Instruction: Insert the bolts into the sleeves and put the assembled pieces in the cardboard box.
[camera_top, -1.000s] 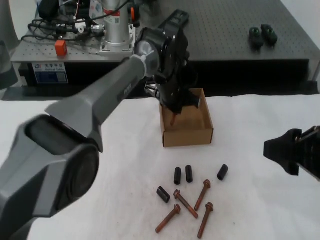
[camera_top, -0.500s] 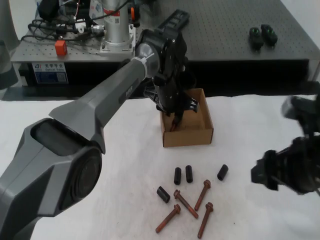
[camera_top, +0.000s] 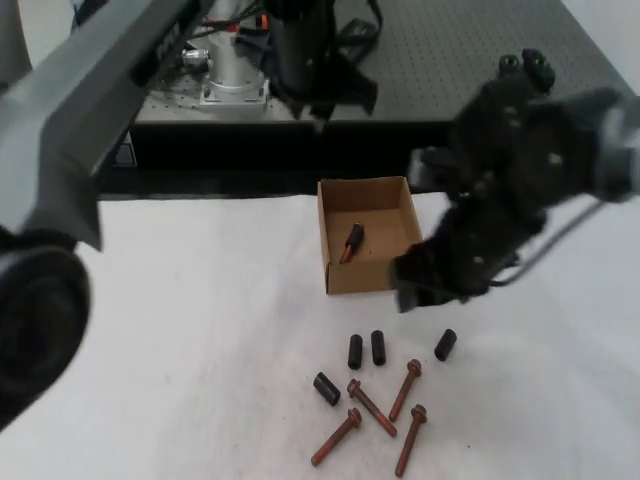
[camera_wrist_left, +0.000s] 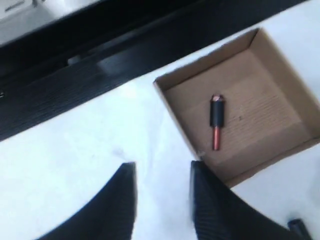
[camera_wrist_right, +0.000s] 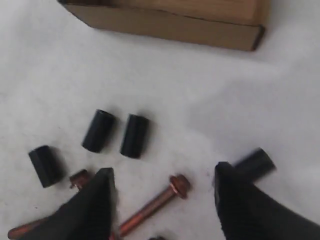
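Partly behind right gripper (camera_wrist_right: 164, 172); one sleeve (camera_wrist_right: 256, 162)

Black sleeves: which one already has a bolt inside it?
The sleeve lying in the cardboard box: a copper bolt pokes out of it. The four sleeves on the cloth have none.

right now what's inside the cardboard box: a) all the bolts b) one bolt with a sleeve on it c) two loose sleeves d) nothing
b: a single assembled piece, a bolt with a black sleeve on it, lies on the floor of the cardboard box, and nothing else is in it.
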